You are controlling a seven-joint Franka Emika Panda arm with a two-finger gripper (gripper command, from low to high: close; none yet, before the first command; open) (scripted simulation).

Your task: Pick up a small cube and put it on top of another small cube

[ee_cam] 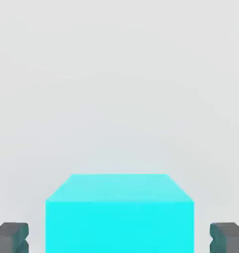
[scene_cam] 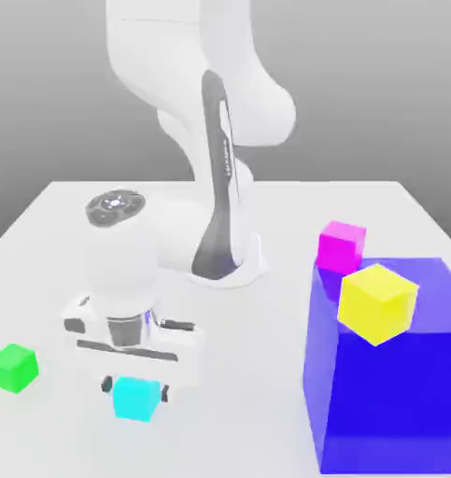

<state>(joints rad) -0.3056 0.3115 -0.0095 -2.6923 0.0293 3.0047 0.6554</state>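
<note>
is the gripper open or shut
Open: the gripper has a finger on either side of the cyan cube, each with a visible gap.

Plain cyan on small cube (scene_cam: 136, 399), slightly paler on one face in hand view. Bright green on another (scene_cam: 14, 368), magenta on third (scene_cam: 341, 247), yellow on fourth (scene_cam: 377, 303). Deep blue all over big block (scene_cam: 389, 383), lighter on top. White with dark grey strip on arm (scene_cam: 154, 56). White, dark-slotted claw (scene_cam: 135, 394); dark grey and muted teal on fingers (ee_cam: 21, 237). Pale grey-white, unpatterned surface (scene_cam: 252, 373). Grey backdrop (scene_cam: 42, 93).
</note>
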